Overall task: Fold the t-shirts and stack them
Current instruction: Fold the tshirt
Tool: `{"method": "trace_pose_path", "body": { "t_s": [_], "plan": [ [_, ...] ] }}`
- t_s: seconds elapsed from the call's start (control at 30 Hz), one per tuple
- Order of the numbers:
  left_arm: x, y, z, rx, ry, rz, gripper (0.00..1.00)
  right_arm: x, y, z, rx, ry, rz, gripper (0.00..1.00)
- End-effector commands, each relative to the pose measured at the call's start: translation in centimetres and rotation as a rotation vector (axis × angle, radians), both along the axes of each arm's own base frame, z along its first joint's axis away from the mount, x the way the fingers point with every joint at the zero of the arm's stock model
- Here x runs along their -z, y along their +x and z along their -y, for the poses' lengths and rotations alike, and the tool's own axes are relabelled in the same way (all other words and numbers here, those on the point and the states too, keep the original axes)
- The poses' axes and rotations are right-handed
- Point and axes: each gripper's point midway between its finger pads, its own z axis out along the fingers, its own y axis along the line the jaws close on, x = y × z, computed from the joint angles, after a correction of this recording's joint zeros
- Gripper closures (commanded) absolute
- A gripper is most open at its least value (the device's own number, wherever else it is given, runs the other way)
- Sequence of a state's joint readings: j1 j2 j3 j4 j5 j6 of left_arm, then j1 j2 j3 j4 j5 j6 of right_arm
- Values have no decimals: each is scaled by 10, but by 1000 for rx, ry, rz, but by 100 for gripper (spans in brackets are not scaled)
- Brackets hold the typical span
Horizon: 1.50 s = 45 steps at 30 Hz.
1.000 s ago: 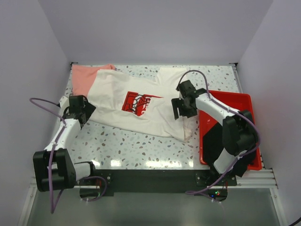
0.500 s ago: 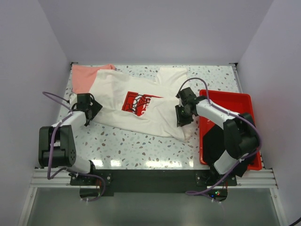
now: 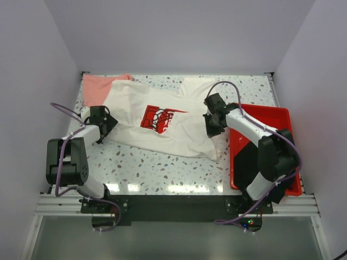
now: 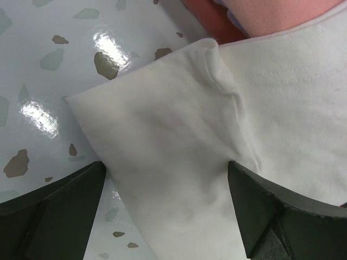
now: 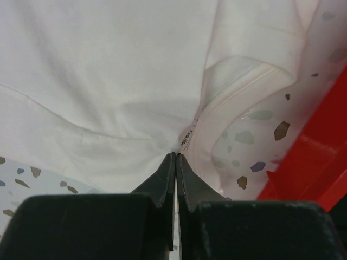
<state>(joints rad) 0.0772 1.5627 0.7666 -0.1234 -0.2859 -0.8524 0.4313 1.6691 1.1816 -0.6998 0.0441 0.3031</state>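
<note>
The right gripper [image 5: 176, 158] jaws clench the cream-white, red-printed cloth t-shirt [image 3: 130, 105]; the left gripper [image 4: 167, 181] jaws stand released astride its hem corner.

Lab test booth: plain white walls [image 3: 179, 32], speckled table [image 3: 157, 165].

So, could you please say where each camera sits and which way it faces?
Top external: above and behind, looking down on left arm, right arm, speckled table and cream-white cloth t-shirt with red print.
Left wrist: looks down through open left gripper at its hem corner.
Right wrist: looks down along right gripper, shut on its neck end.
All share that shirt.
</note>
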Motion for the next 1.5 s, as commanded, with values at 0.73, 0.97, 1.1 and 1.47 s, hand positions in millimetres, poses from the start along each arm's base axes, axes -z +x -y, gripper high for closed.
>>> {"method": "trace_pose_path", "body": {
  "t_s": [0.73,0.97,1.1,1.47],
  "plan": [
    [-69,-16,-18,-82,71,105,0,-66,18,-20,-119,122,125,1],
    [-56,-45,-32,-138,60,83,0,-41,-45,-72,-282,259,55,1],
    [-38,-43,-30,-95,7,94,6,-15,-53,-71,-220,260,9,1],
    [-3,-9,-45,-64,-29,59,37,-20,-82,-48,-36,306,51,1]
  ]
}}
